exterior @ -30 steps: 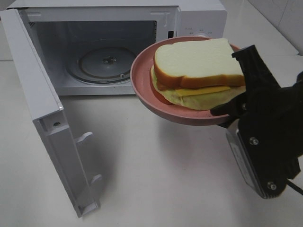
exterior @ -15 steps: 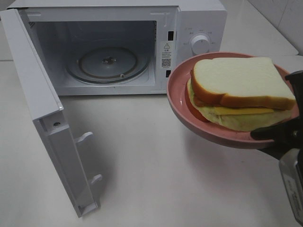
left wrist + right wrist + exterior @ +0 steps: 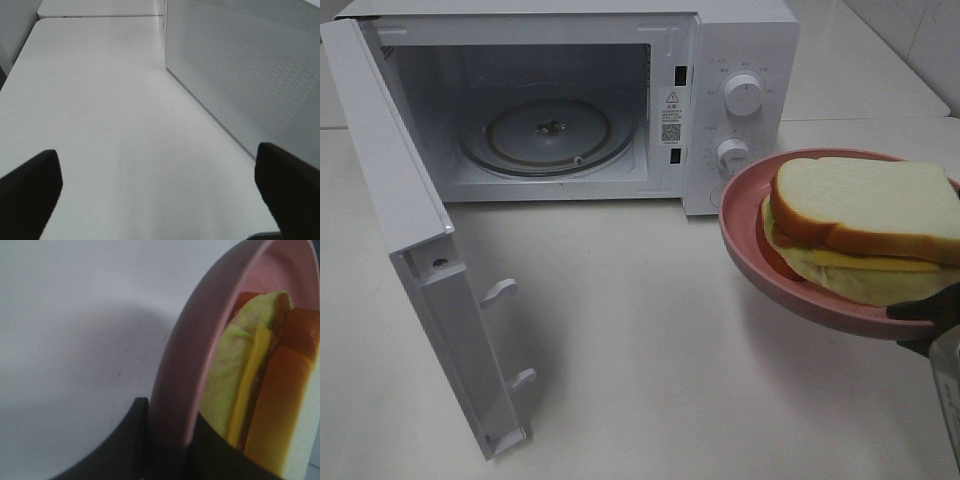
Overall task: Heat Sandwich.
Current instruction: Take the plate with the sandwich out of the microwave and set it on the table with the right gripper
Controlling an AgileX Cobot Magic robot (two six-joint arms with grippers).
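1. Exterior high: square white-bread sandwich point(image 3: 865, 225) on round pink plate point(image 3: 760, 258), at 3 o'clock, above white surface point(image 3: 650, 350); white microwave point(image 3: 740, 40), door open, at 11 o'clock.
2. Left wrist: left gripper point(image 3: 160, 185) jaws wide, holding nothing.
3. Right wrist: right gripper point(image 3: 167, 440) jaws narrow, pinching the plate rim.

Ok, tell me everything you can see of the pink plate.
The pink plate is round, shallow, matte, with a raised rim. It is held tilted above the white table, right of the open microwave. The sandwich lies on it. The right gripper pinches its rim, one finger on each side.
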